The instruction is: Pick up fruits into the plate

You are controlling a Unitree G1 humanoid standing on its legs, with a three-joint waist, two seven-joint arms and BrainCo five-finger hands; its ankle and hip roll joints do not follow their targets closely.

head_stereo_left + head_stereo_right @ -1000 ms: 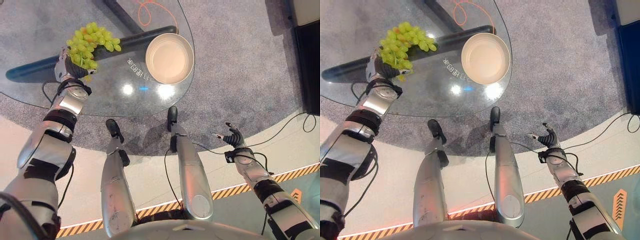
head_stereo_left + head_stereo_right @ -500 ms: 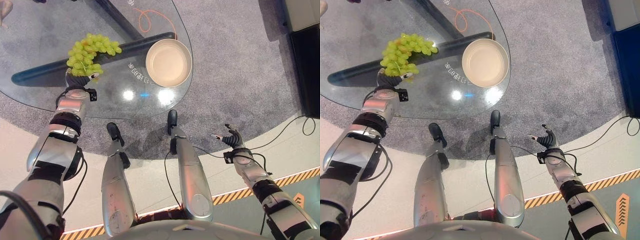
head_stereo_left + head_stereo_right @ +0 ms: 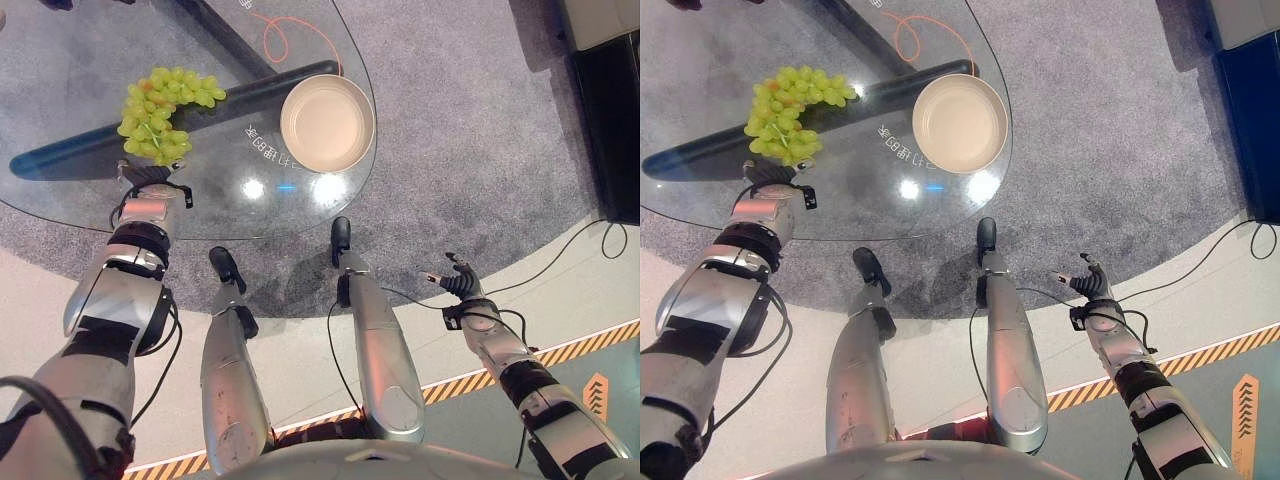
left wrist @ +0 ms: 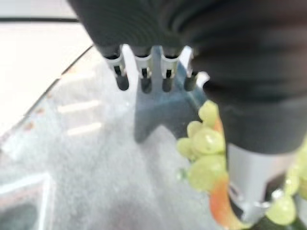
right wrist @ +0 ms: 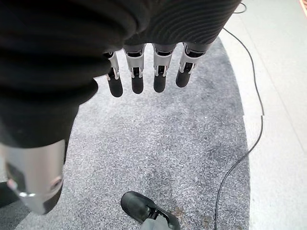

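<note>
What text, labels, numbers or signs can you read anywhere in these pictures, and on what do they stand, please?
White lettering on the glass table, between the grapes and the plate: upside down to the camera and too small to read.
Orange arrow sign on the floor: a symbol, no words.
Nothing else bears readable print.

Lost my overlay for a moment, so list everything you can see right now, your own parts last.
Grapes: one bunch, green, on the glass table's left part, by the left hand.
Plate: one, cream, empty, on the table's right part, apart from the grapes.
Glass table: one, clear, with a dark base bar beneath.
Carpet: grey, under and right of the table.
Left hand: at the grapes' near edge, fingers straight, thumb against the fruit.
Right hand: off the table, low right, over the floor, open, holding nothing.
</note>
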